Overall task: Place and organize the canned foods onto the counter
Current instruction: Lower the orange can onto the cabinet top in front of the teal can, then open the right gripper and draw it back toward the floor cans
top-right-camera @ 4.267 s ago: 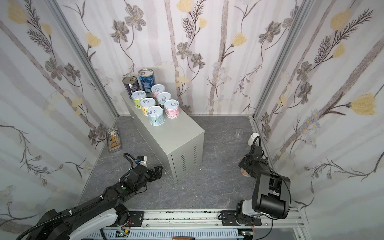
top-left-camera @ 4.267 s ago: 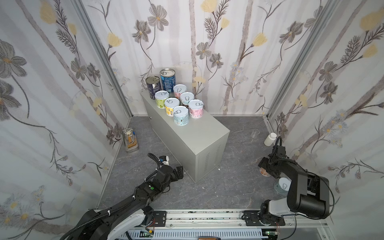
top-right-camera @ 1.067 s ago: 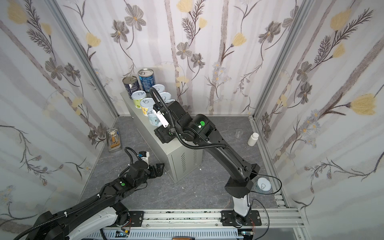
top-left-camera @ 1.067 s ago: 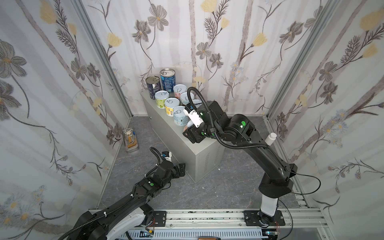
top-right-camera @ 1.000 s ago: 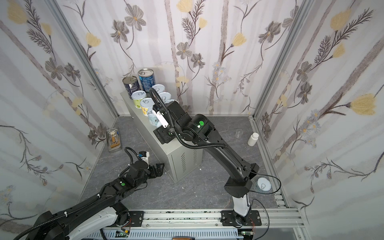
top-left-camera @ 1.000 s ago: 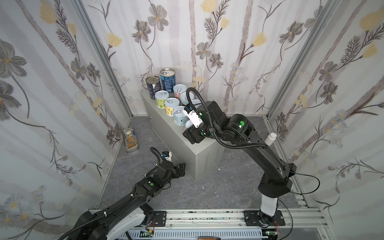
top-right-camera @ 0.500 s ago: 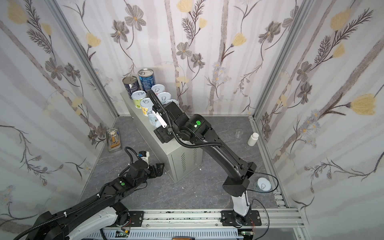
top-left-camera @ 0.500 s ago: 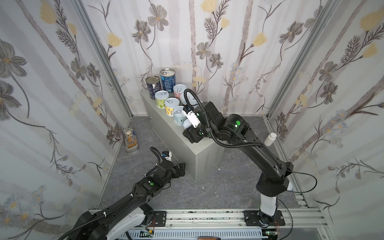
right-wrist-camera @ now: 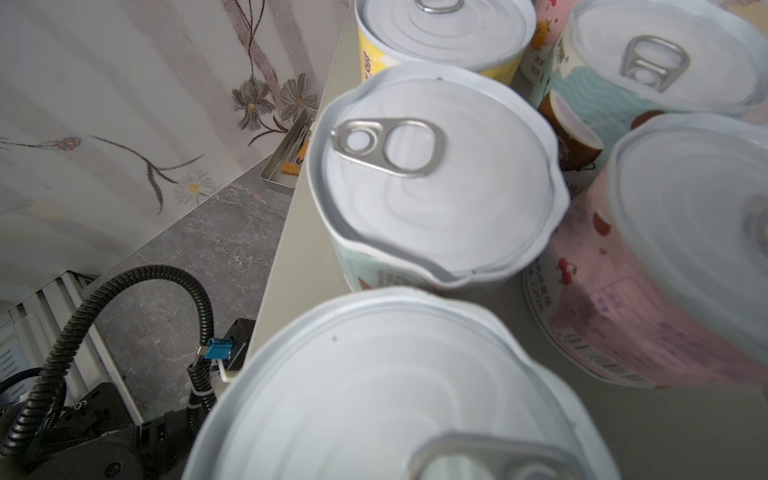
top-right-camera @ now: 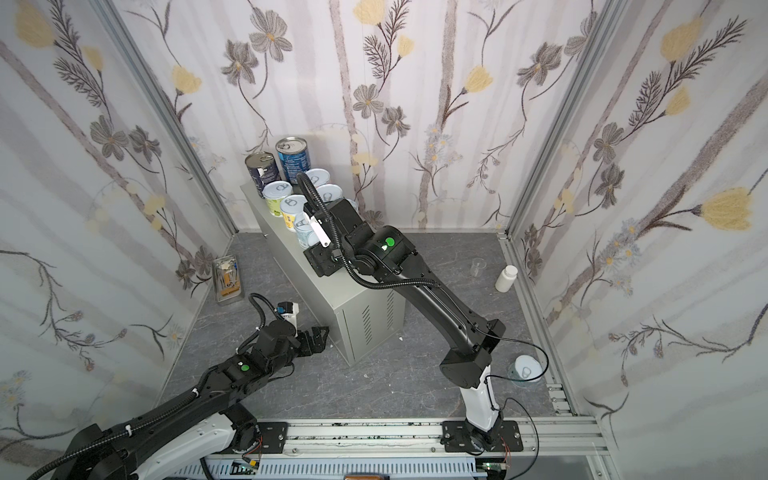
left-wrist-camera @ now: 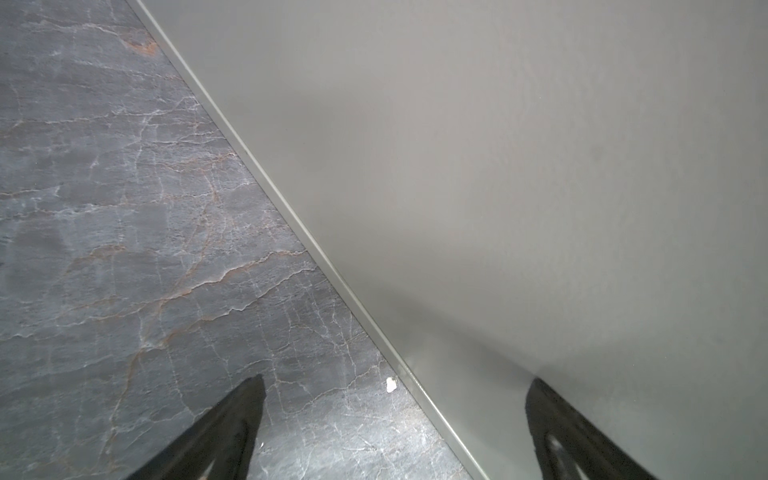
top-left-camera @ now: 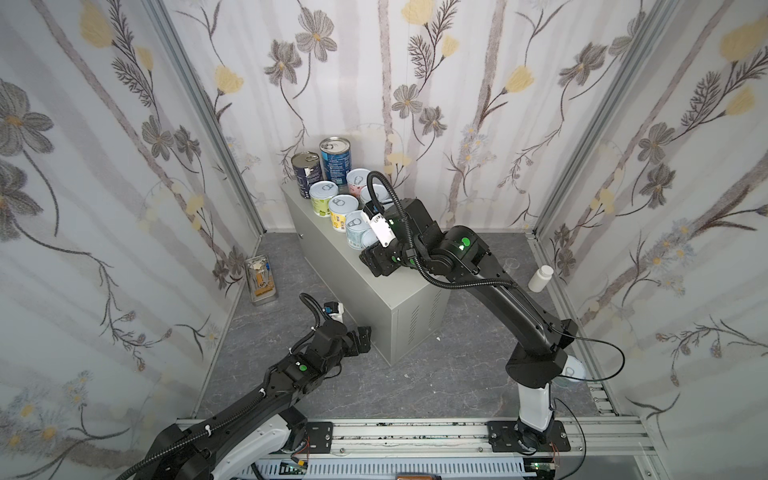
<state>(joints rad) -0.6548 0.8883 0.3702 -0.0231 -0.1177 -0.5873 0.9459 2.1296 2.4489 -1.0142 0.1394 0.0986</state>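
Right wrist view: pale lids crowd the cabinet top

Short pastel-labelled pull-tab cans (right-wrist-camera: 436,183) stand upright, packed close on the light grey rectangular metal cabinet (top-left-camera: 388,286). They sit at its far end, in front of two taller dark-blue-labelled cans (top-left-camera: 335,161). One more pale-lidded can (top-right-camera: 527,369) sits on the dark grey marbled floor (left-wrist-camera: 124,208) by the right arm's base (top-right-camera: 478,399). The right gripper (top-left-camera: 370,247) hangs over the nearest can (right-wrist-camera: 395,386) of the cluster. Its fingers are hidden, so its grip cannot be told. The left gripper (left-wrist-camera: 395,392) sits low beside the cabinet's side, fingers spread wide, holding nothing.
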